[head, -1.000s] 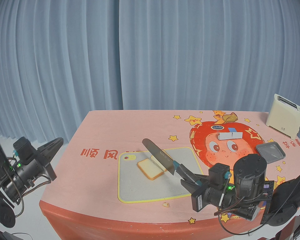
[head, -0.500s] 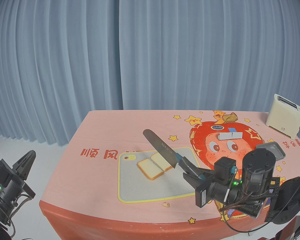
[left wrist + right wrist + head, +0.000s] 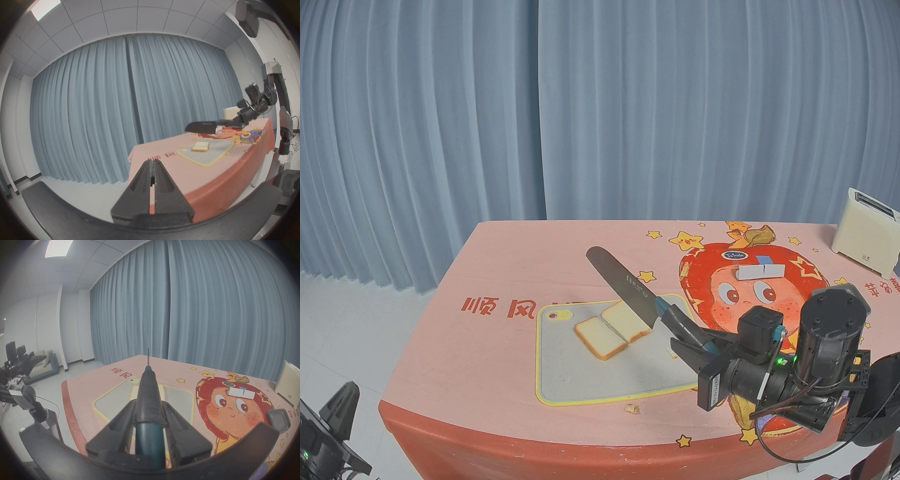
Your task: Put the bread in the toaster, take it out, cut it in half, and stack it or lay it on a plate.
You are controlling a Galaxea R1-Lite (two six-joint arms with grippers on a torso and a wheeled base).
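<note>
Right claw [image 3: 677, 328] clamped on knife [image 3: 625, 284], left claw [image 3: 153, 165] closed, held low

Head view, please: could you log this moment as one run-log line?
bread: two halves on cutting board | knife: in right gripper, blade clear of bread | left gripper: shut, clear of table

Head camera looks down; the right wrist camera faces the table [image 3: 506, 262], the left one the curtain.

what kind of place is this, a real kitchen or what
Most likely a robot test room staged as a kitchen: a wall-wide blue curtain, office ceiling tiles, and one table with a cartoon cloth carrying a cutting board and toaster.
</note>
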